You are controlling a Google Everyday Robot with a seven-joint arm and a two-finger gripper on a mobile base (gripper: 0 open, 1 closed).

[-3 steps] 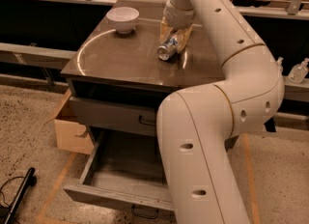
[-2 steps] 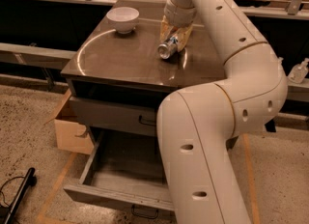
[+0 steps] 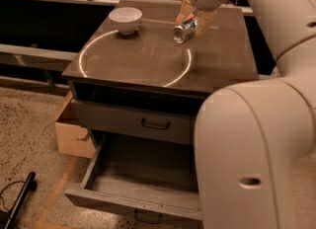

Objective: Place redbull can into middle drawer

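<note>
The redbull can (image 3: 181, 30) is a shiny silver can, tilted on its side, with its round end facing me. My gripper (image 3: 191, 24) reaches down from the top of the view and is shut on the can. It holds the can well above the brown cabinet top (image 3: 133, 57), right of centre. The middle drawer (image 3: 140, 176) is pulled wide open at the bottom of the cabinet, with its black handle (image 3: 148, 217) at the front edge. Nothing shows inside it. My arm's large white links cover the drawer's right part.
A white bowl (image 3: 125, 19) stands on the cabinet top at the back left. A closed grey drawer (image 3: 128, 119) with a black handle sits above the open one. A cardboard box (image 3: 74, 134) stands left of the cabinet. A black cable lies on the floor (image 3: 17, 196).
The can has risen off the cabinet top and moved slightly back and to the right, in the gripper's hold. The bowl and the drawers have not moved.
</note>
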